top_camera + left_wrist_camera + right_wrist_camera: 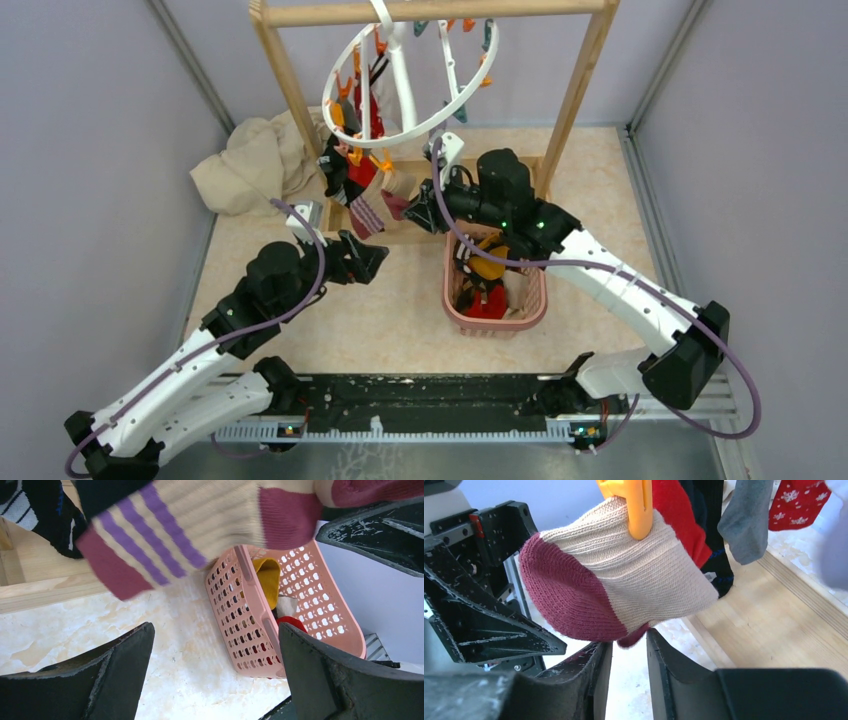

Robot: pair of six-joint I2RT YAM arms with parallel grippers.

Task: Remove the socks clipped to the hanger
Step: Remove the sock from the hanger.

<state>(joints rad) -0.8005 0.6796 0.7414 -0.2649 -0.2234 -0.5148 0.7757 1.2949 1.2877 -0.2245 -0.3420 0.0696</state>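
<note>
The white ring hanger [447, 105] hangs from the wooden rack with orange and teal clips. Several socks dangle under its left side: red [372, 118], black [333, 170] and a cream one with a maroon toe and purple stripes [368, 212]. In the right wrist view an orange clip [638, 510] holds this cream sock [644, 580]. My right gripper [629, 639] sits just below it, jaws slightly parted, the maroon edge touching the tips. My left gripper [216, 627] is wide open and holds nothing, below the striped cuff [150, 540].
A pink lattice basket [540, 290] stands under the right arm with yellow [490, 262] and red socks inside. The wooden rack [580, 90] and its base board [45, 587] lie behind. A beige cloth [250, 165] is heaped at the back left.
</note>
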